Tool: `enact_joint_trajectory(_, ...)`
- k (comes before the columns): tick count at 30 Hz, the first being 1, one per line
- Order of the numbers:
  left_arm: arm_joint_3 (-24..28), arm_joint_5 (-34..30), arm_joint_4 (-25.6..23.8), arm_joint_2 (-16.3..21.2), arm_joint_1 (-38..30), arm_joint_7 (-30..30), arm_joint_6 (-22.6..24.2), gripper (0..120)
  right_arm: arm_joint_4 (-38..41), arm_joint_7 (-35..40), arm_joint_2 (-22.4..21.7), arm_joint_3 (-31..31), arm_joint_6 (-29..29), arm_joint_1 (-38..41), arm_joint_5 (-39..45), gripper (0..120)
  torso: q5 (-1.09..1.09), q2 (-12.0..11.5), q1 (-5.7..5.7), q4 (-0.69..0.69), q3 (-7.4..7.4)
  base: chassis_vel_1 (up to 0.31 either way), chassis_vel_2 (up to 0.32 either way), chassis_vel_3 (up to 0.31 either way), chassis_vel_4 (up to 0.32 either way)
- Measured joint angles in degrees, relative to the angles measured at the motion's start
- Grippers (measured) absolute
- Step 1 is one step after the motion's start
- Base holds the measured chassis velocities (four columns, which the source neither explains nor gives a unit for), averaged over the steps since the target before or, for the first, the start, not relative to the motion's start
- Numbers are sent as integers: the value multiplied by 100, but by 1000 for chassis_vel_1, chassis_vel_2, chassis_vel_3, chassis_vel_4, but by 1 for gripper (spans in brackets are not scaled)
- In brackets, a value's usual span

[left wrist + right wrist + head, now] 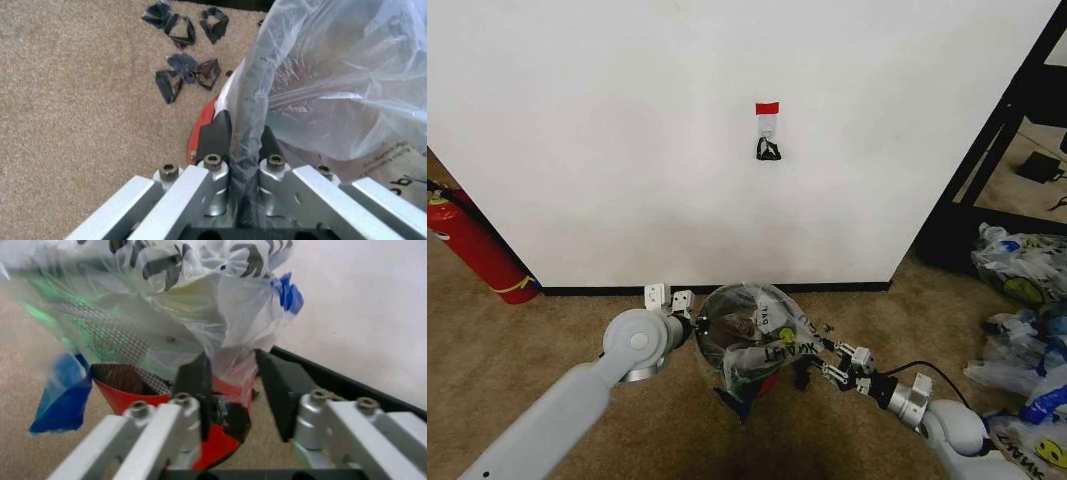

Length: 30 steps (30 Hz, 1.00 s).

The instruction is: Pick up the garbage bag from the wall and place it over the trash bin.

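Left tool (243, 137) pinching garbage bag (347, 80) rim

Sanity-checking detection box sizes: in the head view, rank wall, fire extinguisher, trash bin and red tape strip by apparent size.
1. wall, by far.
2. fire extinguisher and trash bin: look alike; the extinguisher is cut off at the edge, the bin is under the garbage bag, so unranked.
3. red tape strip.

arms (567, 400): grey-white | jaws: black | brackets: silver, hex screws | cable: black
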Motion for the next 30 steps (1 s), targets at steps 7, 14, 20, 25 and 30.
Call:
enact_joint_trajectory(7,-13,-21,-133,54,66,-24,26,0,-116,89,44,-72,-2,55,17,0,0,0,0,1,0,0,0,0,0)
enact_joint_trajectory(14,-28,-98,-213,90,88,-53,47,0,-307,172,91,-111,-2,113,-34,0,0,0,0,0,0,0,0,0,0)
enact_joint_trajectory(20,-34,-138,-265,90,126,-76,55,0,-466,252,150,-147,28,148,-129,0,0,0,0,1,0,0,0,0,0)
enact_joint_trajectory(25,-38,-139,-213,28,132,-79,56,0,-335,251,122,-143,58,15,-88,0,0,0,0,1,0,0,0,0,0)
enact_joint_trajectory(30,-62,-101,165,-130,61,-62,43,0,-198,338,23,-1,372,-235,236,21,0,-1,0,0,0,0,0,0,0)
